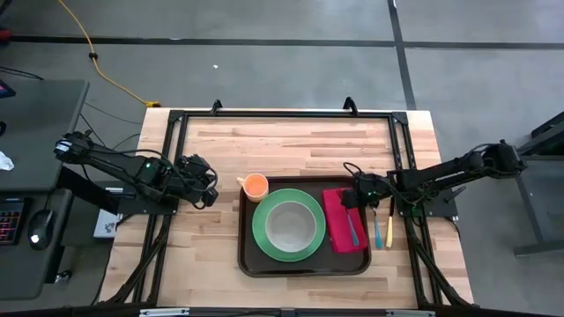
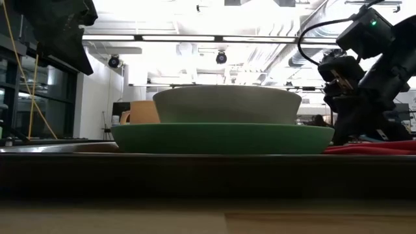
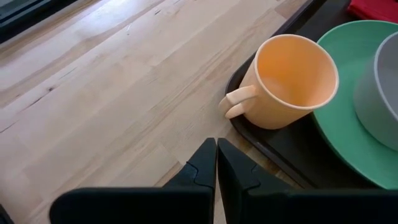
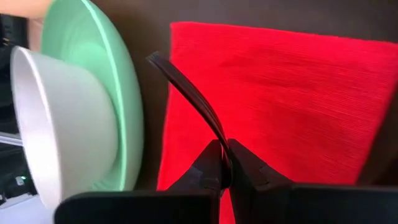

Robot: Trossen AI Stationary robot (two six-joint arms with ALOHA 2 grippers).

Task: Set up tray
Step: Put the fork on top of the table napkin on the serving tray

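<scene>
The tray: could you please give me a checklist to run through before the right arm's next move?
1. Right gripper shut on the thin utensil: ok.
2. Held utensil is over the red napkin: ok.
3. Utensil's far end touches the napkin: cannot tell.
4. Left gripper shut, empty, over the table, apart from the orange cup: ok.
5. Cup, green plate and grey bowl are on the tray: ok.
6. All utensils on the tray: not ok; a yellow utensil and another beside it lie on the table, right of the tray.
</scene>
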